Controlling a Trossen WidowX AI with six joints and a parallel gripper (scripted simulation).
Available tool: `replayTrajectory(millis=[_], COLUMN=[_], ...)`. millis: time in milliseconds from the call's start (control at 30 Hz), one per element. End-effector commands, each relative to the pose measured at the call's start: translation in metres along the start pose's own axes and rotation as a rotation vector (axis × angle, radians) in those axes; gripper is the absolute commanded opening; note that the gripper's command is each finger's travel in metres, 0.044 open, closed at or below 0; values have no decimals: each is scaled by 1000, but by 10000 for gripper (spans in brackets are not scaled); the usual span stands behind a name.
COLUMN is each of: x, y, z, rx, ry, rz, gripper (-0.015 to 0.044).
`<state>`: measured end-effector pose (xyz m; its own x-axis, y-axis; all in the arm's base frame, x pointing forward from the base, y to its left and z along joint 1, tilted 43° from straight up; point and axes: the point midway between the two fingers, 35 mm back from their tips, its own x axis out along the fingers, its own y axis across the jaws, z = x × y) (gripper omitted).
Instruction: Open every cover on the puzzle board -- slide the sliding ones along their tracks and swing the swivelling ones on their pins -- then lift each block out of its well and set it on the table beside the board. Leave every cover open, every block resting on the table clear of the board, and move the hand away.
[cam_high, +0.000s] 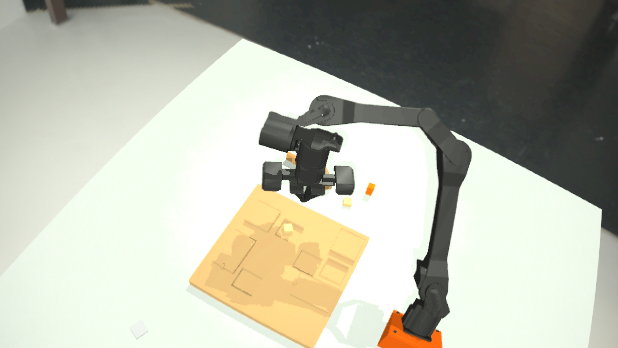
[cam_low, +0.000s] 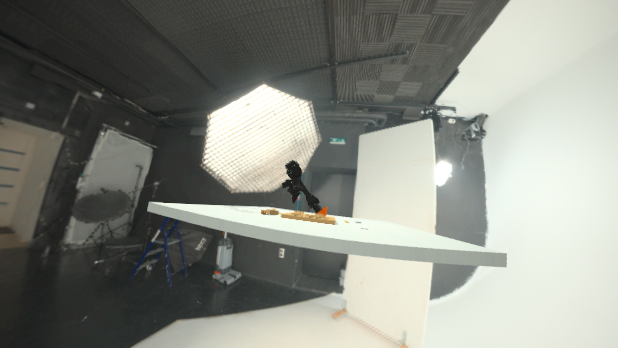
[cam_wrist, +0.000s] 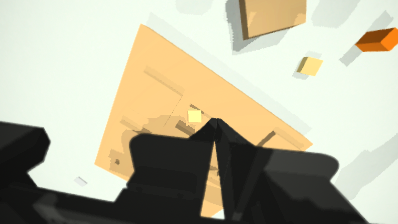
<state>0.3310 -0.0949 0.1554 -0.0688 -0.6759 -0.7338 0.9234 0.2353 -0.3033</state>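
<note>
The tan puzzle board (cam_high: 320, 227) (cam_low: 302, 217) (cam_wrist: 135, 65) has recesses and raised covers; how far each cover is open is hard to tell in the shadow. A small yellow block (cam_high: 287, 229) (cam_wrist: 194, 116) sits at a square well near the board's far edge. My gripper (cam_high: 304, 199) (cam_wrist: 215, 122) is shut and empty, raised above the board's far edge, its tips beside that block in the wrist view. On the table beyond the board lie a pale yellow block (cam_high: 347, 202) (cam_wrist: 310, 66), an orange block (cam_high: 370, 189) (cam_wrist: 377, 41) and a large tan block (cam_wrist: 272, 17).
A narrow tan piece (cam_high: 291, 158) lies beyond the board, partly hidden by the hand. A small grey tile (cam_high: 139, 329) (cam_wrist: 81, 181) lies off the board's near left side. The orange arm base (cam_high: 412, 336) stands close to the board's right side.
</note>
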Motion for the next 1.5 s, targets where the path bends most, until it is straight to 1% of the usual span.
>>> replayTrajectory(millis=[0, 233, 600, 1467], x=[4, 8, 53, 65], y=[27, 28, 27, 26], z=[-25, -26, -28, -29], rx=[-107, -118, -117, -117], ry=[6, 6, 4, 4], rz=[-12, -12, -13, -13], gripper=[0, 0, 0, 0])
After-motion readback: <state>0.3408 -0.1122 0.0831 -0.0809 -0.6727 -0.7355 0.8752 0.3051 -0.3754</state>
